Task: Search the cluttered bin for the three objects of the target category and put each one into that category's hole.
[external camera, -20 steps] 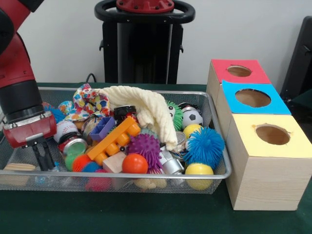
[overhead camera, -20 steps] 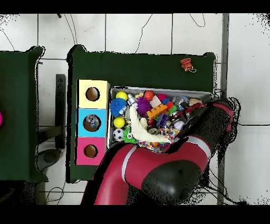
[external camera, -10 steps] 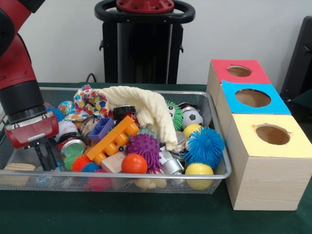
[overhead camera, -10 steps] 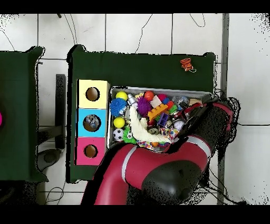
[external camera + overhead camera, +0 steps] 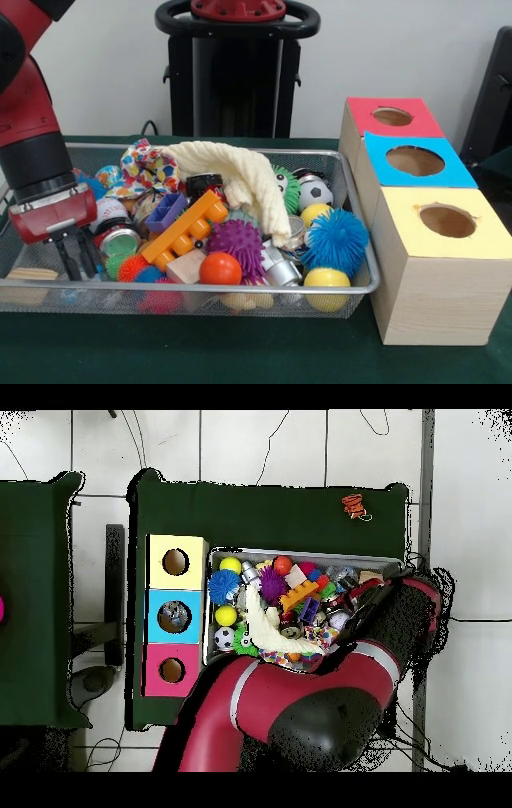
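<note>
inside the wire bin point(image 5: 32, 260), mixed toys; gripper point(image 5: 76, 264) closing.

wire-mesh metal bin point(image 5: 24, 248), knitted cloth point(image 5: 240, 180) — bare-wood boxes point(image 5: 432, 300)

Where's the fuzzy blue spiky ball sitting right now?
In the front view, the fuzzy blue spiky ball sits at the right end of the wire mesh bin, above a yellow ball, nearest the yellow-topped wooden box.
</note>
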Motion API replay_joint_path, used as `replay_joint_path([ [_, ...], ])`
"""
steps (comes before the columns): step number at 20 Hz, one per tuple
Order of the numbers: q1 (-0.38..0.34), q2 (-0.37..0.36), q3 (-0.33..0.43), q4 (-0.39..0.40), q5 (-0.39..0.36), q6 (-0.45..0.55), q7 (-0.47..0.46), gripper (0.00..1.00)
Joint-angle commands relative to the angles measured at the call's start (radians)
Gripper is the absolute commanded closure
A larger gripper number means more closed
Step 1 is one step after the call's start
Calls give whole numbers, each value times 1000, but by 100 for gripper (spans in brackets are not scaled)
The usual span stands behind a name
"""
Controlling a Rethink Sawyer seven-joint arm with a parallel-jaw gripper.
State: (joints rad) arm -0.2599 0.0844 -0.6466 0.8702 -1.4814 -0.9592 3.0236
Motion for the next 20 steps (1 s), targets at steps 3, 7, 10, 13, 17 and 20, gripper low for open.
replay_joint_path([
  [3, 13, 26, 142, 8, 53, 16, 84, 0],
  [7, 13, 24, 139, 9, 53, 18, 123, 0],
  [10, 13, 27, 134, 5, 48, 18, 144, 0],
  [13, 14, 24, 133, 12, 57, 34, 160, 0],
  [17, 3, 18, 136, 24, 122, 149, 150, 0],
  [20, 4, 28, 126, 21, 145, 221, 115, 0],
])
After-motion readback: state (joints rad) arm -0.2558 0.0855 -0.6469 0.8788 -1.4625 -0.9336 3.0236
